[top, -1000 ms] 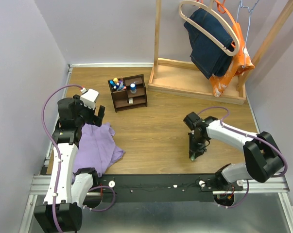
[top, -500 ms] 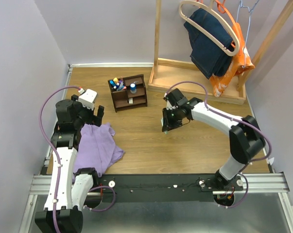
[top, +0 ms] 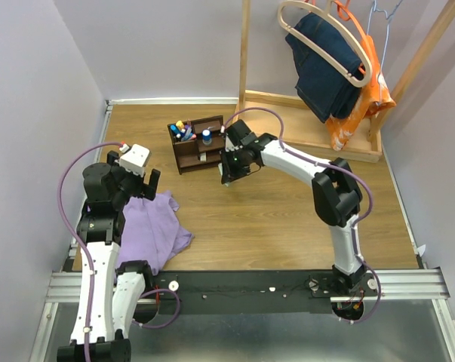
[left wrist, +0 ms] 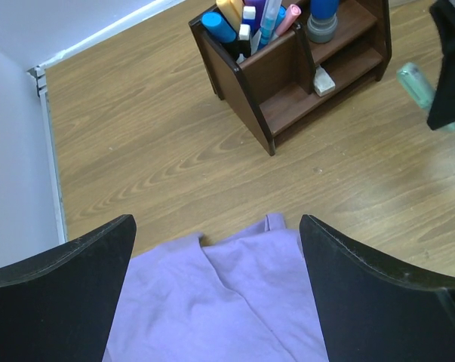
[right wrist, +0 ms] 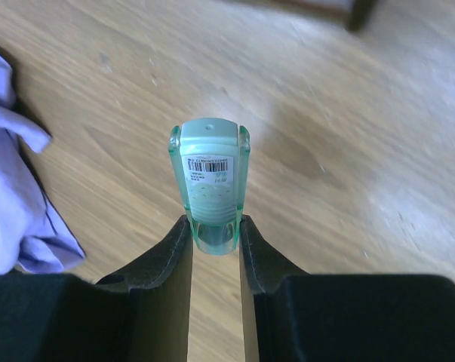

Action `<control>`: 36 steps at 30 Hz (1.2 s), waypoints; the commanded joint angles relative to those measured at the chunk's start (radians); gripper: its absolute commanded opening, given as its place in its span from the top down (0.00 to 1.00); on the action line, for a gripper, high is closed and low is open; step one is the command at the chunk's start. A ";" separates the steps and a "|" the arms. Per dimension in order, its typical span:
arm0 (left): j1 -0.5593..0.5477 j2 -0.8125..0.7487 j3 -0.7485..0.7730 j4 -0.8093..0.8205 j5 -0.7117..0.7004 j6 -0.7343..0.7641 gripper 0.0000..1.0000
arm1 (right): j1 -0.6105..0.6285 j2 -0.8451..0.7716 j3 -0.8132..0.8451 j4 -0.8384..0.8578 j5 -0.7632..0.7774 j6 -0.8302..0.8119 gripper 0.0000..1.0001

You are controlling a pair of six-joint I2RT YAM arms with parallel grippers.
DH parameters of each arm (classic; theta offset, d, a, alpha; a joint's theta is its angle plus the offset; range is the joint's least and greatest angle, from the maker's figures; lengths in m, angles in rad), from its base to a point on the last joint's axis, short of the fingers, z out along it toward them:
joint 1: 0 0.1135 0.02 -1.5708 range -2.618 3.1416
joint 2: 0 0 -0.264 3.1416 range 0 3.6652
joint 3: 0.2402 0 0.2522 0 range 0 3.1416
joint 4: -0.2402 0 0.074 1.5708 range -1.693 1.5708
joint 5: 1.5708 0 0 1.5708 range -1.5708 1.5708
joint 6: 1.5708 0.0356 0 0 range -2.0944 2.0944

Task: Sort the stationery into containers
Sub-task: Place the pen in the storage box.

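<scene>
Wooden tabletop [top: 250, 219], from above: right gripper [top: 229, 172] is seen near the organiser [top: 199, 143]. Left wrist: left gripper [left wrist: 216, 294] is spread wide, nothing held, over purple cloth [left wrist: 212, 324]. Right wrist: pale green piece [right wrist: 209, 192] is clamped between the jaws. Delivery is judged in hand; alignment over a free compartment is required next.

The pale green translucent plastic piece [right wrist: 209, 188], a barcode label on its face, is clamped by its lower end in my right gripper [right wrist: 213, 230], near the small dark brown wooden organiser [left wrist: 276, 64]. The organiser's tall compartment holds upright blue, yellow, pink and purple pens [left wrist: 246, 16]. A stubby blue-capped grey cylinder [left wrist: 323, 23] stands on its upper shelf.
</scene>
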 commanded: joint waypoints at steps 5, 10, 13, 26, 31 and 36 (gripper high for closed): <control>0.001 -0.037 -0.043 -0.009 -0.017 0.026 0.01 | 0.026 0.130 0.193 0.013 0.071 -0.016 0.99; 0.003 -0.049 -0.050 -0.011 -0.019 0.015 0.01 | 0.028 0.166 0.207 0.016 0.091 -0.014 0.99; 0.001 -0.055 -0.058 -0.014 -0.019 0.009 0.01 | 0.026 0.175 0.210 0.019 0.095 -0.016 0.99; 0.003 -0.052 -0.058 -0.028 -0.005 0.001 0.01 | 0.026 0.227 0.310 0.039 0.129 -0.027 0.99; 0.003 -0.054 -0.061 -0.036 0.019 -0.023 0.01 | 0.028 0.232 0.305 0.039 0.131 -0.024 0.99; 0.001 -0.061 -0.064 -0.046 0.027 -0.027 0.01 | 0.026 0.244 0.308 0.044 0.134 -0.017 0.99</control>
